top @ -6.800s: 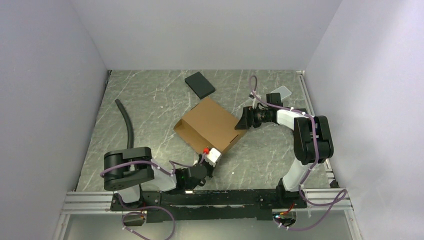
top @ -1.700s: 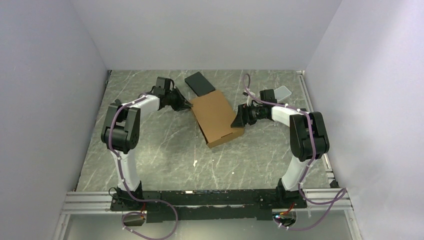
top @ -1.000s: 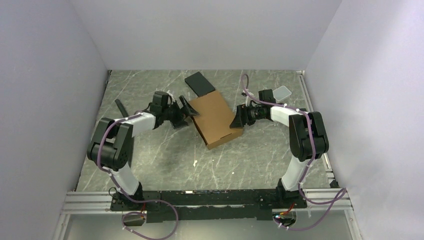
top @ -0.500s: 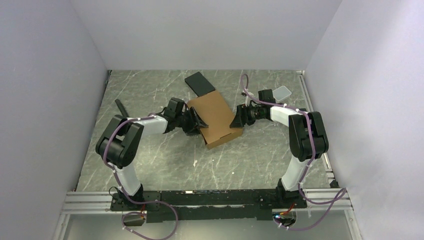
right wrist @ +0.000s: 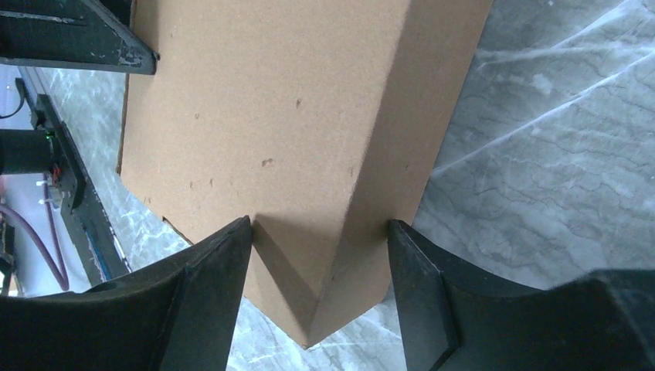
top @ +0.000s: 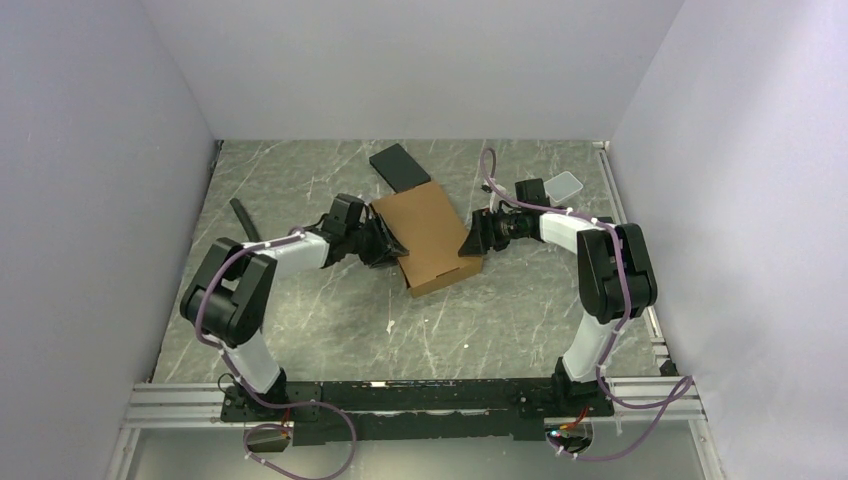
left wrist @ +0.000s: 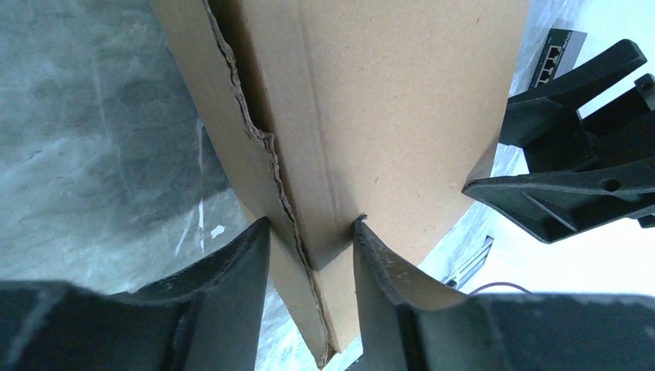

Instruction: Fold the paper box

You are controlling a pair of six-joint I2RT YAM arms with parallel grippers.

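We see the left gripper (left wrist: 309, 226) clamped on a ragged wall edge of the plain brown cardboard paper box (top: 425, 232). The right gripper (right wrist: 318, 224) is clamped across a corner on its other side. The box lies mid-way on the grey marbled table (top: 300, 190), just beside a flat black rectangular slab (top: 398, 166).

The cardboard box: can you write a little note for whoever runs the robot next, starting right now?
Left gripper: pinching the box at its left edge, over a layered flap seam.
Right gripper: clamped on the box's right corner.
Box: resting on the table, closed into a shallow shape.
Done: lid looks folded down.
Left to do: the left seam looks loose; probably press it in.
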